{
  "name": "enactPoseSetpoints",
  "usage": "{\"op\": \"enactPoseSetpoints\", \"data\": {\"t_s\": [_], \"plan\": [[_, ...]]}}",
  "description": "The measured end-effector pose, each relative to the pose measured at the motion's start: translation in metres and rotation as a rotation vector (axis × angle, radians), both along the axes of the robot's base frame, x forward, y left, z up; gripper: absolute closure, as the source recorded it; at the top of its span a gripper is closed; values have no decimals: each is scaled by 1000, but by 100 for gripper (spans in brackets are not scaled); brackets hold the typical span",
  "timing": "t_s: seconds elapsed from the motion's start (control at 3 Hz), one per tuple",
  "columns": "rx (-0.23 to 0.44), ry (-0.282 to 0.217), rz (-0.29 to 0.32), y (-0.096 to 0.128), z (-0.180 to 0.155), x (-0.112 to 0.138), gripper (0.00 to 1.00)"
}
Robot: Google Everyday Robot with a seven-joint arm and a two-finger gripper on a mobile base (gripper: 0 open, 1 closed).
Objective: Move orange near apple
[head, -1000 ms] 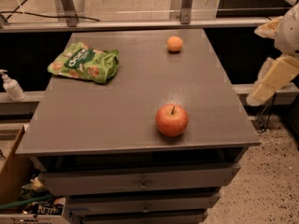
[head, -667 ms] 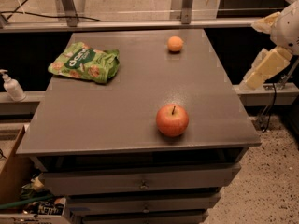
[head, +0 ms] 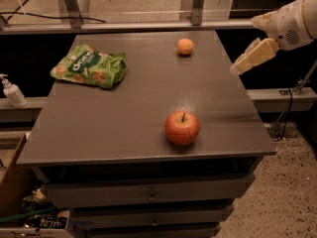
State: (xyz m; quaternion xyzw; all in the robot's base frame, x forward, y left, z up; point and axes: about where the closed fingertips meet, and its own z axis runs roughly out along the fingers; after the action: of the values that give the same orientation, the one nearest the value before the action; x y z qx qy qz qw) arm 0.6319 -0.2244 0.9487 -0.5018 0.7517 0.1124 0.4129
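Hovering beyond table (head: 124, 113) edge, gripper (head: 244, 44) agape; orange (head: 185, 46), apple (head: 182, 127) well apart.

Gripper (head: 245, 43): 1 pc, held aloft, empty, jaws apart, tips aimed down-lt. White wrist (head: 292, 26) just rt of it, angled up-rt.

The orange (head: 185, 46), far on the dull grey table (head: 99, 128), is plain matte orange; the near apple (head: 182, 127) is glossy red-orange with a dark stem. The bag (head: 89, 66) at far left is green (white lettering, orange-brown patches). The gripper (head: 251, 55), beyond the table's far right edge, is cream and white
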Motion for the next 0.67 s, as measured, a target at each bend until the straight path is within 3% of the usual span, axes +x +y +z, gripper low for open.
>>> {"op": "enactPoseSetpoints", "data": {"t_s": [0.67], "plan": [[8, -22, -6, 11, -18, 9, 0]]}}
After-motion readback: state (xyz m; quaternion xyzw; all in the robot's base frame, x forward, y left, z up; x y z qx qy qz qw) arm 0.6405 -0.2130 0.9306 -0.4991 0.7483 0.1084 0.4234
